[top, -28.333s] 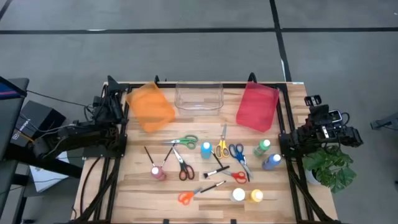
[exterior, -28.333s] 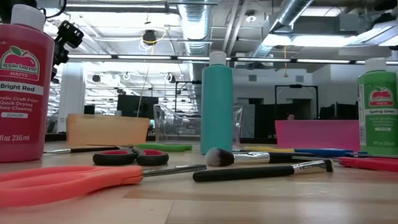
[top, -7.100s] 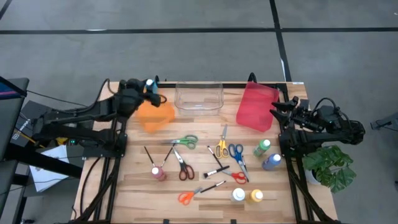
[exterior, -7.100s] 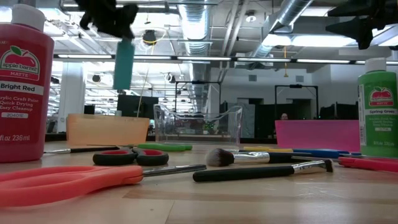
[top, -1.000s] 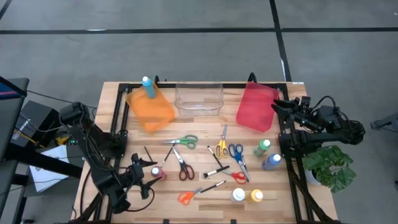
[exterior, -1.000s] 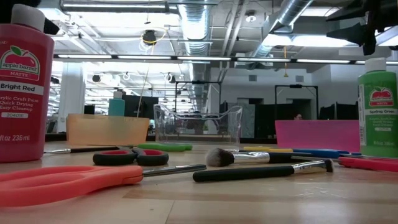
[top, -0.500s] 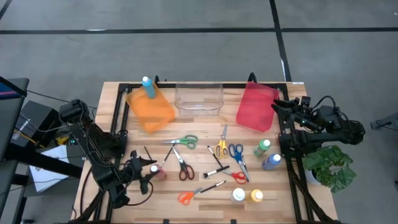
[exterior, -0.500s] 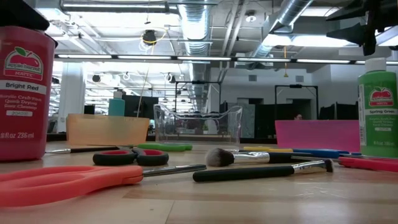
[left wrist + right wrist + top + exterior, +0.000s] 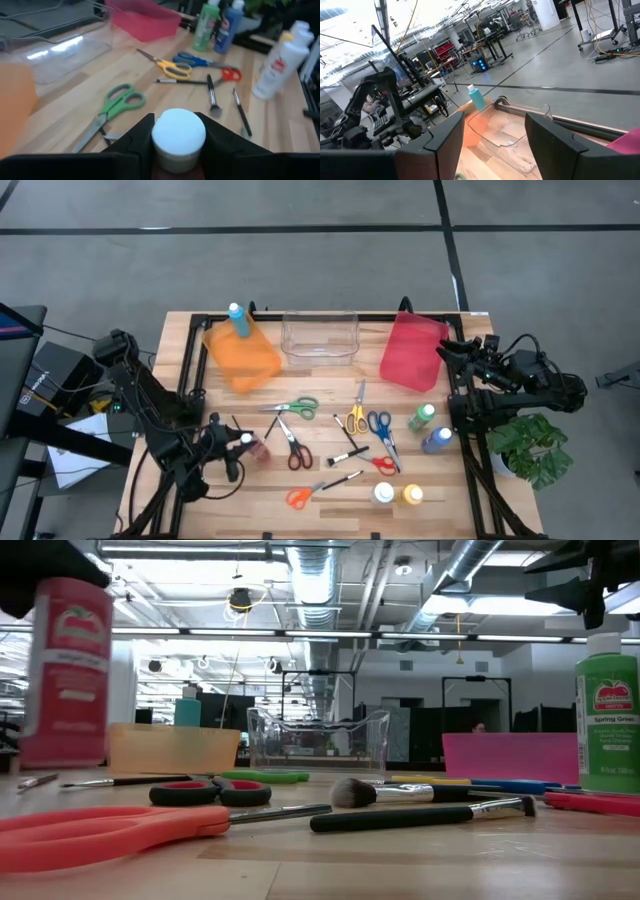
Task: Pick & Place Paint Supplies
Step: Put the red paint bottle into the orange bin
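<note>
My left gripper (image 9: 242,444) is shut on a red paint bottle (image 9: 68,670) with a white cap (image 9: 178,131), over the left part of the table. Many other supplies lie on the wood: green scissors (image 9: 295,408), yellow scissors (image 9: 356,416), blue scissors (image 9: 383,428), orange scissors (image 9: 299,497) and dark brushes (image 9: 347,455). Green (image 9: 422,417), blue (image 9: 436,440), white (image 9: 383,493) and yellow (image 9: 412,496) bottles stand at the right. A teal bottle (image 9: 238,319) stands in the orange bin (image 9: 243,358). My right gripper (image 9: 495,142) waits open above the table's right edge. My left gripper pinches the red bottle at its top, with the white cap (image 9: 178,131) between the two fingers (image 9: 137,142). The fingers come nearly level from the table's near left side. The bottle hangs below them, roughly upright, its base (image 9: 62,758) clear of the table.
A clear bin (image 9: 320,336) and a red bin (image 9: 413,350) stand along the far edge beside the orange one. Dark-handled scissors (image 9: 292,445) and a thin brush (image 9: 240,428) lie close to the lifted bottle. A potted plant (image 9: 535,448) stands off the right edge.
My left gripper has shut on the top of the red bottle. It has lifted the bottle off the table and carried it a little toward the far edge. The right arm has moved lower and opened its gripper.
</note>
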Controlling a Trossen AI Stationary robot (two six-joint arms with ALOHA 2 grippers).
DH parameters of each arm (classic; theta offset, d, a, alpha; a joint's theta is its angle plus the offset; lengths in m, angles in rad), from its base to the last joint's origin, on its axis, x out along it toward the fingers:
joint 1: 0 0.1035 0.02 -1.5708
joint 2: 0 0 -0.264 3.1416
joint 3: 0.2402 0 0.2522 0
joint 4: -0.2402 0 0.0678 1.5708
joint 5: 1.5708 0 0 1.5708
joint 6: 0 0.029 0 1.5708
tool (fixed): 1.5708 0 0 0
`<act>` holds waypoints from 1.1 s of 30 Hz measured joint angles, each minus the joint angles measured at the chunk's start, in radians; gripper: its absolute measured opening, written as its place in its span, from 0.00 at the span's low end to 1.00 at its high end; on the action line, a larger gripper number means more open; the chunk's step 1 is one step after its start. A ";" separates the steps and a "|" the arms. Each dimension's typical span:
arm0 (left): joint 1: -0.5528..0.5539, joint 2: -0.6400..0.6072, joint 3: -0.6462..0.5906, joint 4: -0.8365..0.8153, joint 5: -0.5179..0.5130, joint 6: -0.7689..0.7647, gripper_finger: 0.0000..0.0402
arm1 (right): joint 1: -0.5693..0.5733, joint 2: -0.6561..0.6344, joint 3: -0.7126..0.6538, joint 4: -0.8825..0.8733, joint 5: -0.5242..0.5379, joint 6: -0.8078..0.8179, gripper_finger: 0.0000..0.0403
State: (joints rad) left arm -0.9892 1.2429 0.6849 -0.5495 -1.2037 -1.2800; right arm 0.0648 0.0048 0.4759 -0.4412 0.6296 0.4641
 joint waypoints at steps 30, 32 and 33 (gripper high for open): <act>0.305 -0.341 0.001 0.674 0.026 0.693 0.27 | 0.000 0.000 0.000 0.000 0.000 -0.003 0.52; 0.320 -0.341 0.001 0.757 0.026 0.759 0.27 | 0.000 0.000 0.000 0.000 0.000 -0.003 0.52; 0.328 -0.341 0.001 0.797 0.027 0.795 0.27 | 0.000 0.000 0.000 0.000 0.000 -0.003 0.52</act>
State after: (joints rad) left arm -0.6615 0.9024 0.6861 0.2475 -1.1771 -0.4853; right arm 0.0649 0.0048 0.4759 -0.4416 0.6296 0.4606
